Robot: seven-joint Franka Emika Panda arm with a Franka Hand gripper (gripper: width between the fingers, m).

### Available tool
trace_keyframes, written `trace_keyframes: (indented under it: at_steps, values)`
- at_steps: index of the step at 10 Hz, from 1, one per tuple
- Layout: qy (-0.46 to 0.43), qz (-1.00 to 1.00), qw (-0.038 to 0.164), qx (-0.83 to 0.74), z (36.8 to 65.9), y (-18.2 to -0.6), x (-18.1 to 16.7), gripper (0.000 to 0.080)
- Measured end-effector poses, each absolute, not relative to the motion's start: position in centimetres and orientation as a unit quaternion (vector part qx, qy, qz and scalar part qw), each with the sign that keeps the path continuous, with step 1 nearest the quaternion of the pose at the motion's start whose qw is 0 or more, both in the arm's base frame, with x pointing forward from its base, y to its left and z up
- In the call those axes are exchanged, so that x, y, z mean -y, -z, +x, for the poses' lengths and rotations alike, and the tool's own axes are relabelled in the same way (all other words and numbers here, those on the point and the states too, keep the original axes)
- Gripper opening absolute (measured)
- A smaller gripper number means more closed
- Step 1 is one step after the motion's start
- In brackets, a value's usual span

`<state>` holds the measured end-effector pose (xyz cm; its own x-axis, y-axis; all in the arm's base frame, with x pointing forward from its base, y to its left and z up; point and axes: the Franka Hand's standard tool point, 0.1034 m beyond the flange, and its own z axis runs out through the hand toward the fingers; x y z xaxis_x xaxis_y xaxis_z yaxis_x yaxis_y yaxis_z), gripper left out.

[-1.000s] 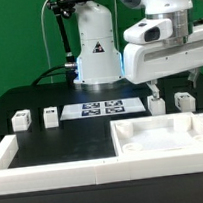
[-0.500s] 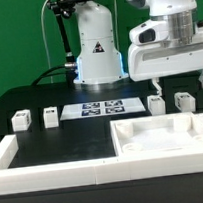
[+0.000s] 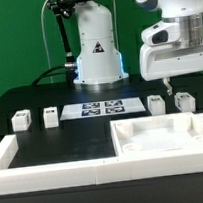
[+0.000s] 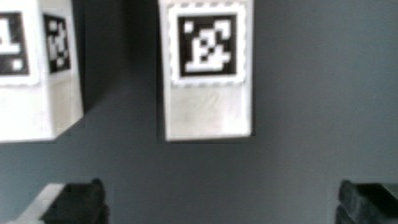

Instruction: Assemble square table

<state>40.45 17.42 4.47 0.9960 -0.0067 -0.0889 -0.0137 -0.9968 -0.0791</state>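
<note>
The square tabletop (image 3: 163, 140), a white tray-like slab, lies at the front on the exterior view's right. Four small white tagged leg posts stand in a row behind it: two on the left (image 3: 21, 120) (image 3: 51, 116) and two on the right (image 3: 156, 104) (image 3: 185, 100). My gripper (image 3: 188, 83) hangs open and empty above the right pair. In the wrist view two tagged legs (image 4: 210, 65) (image 4: 39, 70) lie ahead of the gripper (image 4: 222, 205). Its dark fingertips (image 4: 71, 203) stand wide apart with nothing between them.
The marker board (image 3: 102, 108) lies flat between the two pairs of legs. A long low white wall (image 3: 46, 167) borders the front and left of the work area. The robot's base (image 3: 95, 50) stands at the back centre.
My gripper has moved toward the exterior view's right. It stays open, and the parts have not moved.
</note>
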Motion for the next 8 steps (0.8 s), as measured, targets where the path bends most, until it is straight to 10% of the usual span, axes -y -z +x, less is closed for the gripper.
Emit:
trace_keyframes:
  at_steps: [8]
  values:
    - [-0.217, -0.975, 0.03, 0.027, 39.3, -4.2, -16.9, 0.0649]
